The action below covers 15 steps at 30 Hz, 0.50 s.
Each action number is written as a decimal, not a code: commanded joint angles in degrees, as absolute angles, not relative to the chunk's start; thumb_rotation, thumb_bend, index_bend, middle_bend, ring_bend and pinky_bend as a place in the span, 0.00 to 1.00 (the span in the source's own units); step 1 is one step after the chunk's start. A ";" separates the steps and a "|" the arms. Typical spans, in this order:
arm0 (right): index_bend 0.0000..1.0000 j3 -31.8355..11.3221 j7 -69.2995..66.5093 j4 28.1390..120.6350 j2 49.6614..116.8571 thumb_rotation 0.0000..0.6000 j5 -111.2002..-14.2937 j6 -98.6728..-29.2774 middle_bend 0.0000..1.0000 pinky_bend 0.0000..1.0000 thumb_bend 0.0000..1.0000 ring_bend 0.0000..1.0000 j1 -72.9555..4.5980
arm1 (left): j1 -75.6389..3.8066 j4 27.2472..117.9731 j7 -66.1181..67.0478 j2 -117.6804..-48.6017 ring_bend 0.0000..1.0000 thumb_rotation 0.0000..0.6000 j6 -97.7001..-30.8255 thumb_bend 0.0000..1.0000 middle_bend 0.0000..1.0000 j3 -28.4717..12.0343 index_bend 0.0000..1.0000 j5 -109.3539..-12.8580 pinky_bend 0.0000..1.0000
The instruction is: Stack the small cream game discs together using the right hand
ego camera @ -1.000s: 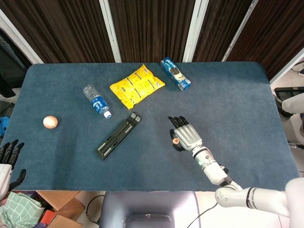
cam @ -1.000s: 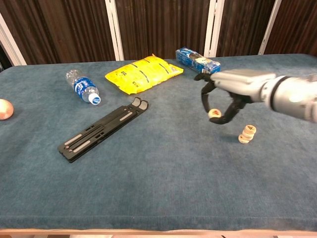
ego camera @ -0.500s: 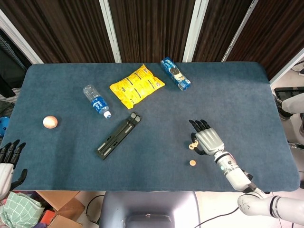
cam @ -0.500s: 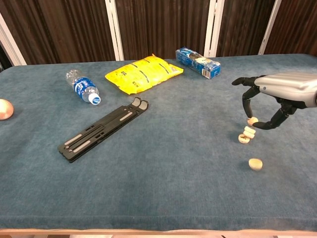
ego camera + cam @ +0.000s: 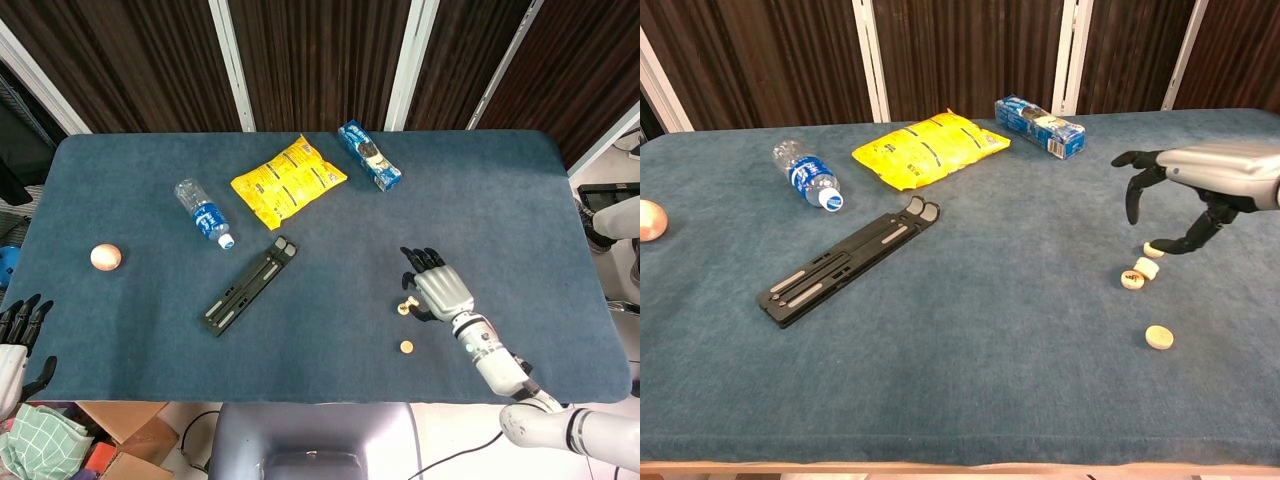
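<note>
Since half a second ago the little pile has come apart and my right hand (image 5: 1196, 185) has shifted sideways, its fingers (image 5: 1134, 193) now spread wide with nothing between them. Working left to right, with the black folding stand (image 5: 250, 285) as my marker: my left hand (image 5: 20, 326) hangs off the table edge far left of the stand, fingers apart, holding nothing. A peach-coloured ball (image 5: 105, 257) sits well left of the stand. A water bottle (image 5: 203, 215) lies just up-left of the stand, and I can't read its blue label. A yellow snack bag (image 5: 288, 180) lies behind the stand, its print too small to read. A blue biscuit packet (image 5: 369, 155) lies behind and right of it, and I can't read that either. Well right of the stand lies the toppled cluster of cream discs (image 5: 1143, 267), three in a leaning row. The lowest one shows a dark mark I can't make out. A fourth, loose disc (image 5: 1158, 337) lies flat, nearer me than the cluster. The relation that matters is that the cluster sits just under and left of my right thumb tip, the top disc about touching it. The loose disc is below the hand, toward me. The right hand is by far the nearer, so I judge the restack starts from there.
</note>
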<state>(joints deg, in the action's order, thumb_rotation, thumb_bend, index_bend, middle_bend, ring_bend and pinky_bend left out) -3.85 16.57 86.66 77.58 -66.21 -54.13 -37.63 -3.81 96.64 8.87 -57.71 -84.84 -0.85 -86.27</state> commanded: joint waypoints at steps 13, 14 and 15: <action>0.10 5.81 12.79 97.60 64.35 1.00 -78.03 -86.36 0.00 0.00 0.27 0.00 -12.19 | -4.36 96.33 11.77 -58.86 0.00 1.00 -83.77 0.42 0.00 -1.17 0.01 -84.95 0.13; 0.10 5.56 13.05 97.07 64.98 1.00 -78.03 -88.18 0.00 0.00 0.27 0.00 -10.95 | -4.48 96.26 12.18 -59.07 0.00 1.00 -83.50 0.43 0.00 -1.23 0.01 -84.65 0.13; 0.11 5.55 14.13 96.49 65.14 1.00 -78.46 -89.08 0.00 0.00 0.27 0.00 -10.35 | -4.61 96.21 12.50 -59.26 0.00 1.00 -83.18 0.43 0.00 -1.27 0.01 -84.37 0.13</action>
<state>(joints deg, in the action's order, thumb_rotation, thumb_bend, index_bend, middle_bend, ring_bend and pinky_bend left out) 4.37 13.51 97.10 65.33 -76.38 -83.03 -15.61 -4.43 96.32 12.16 -58.98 -83.50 -1.18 -84.68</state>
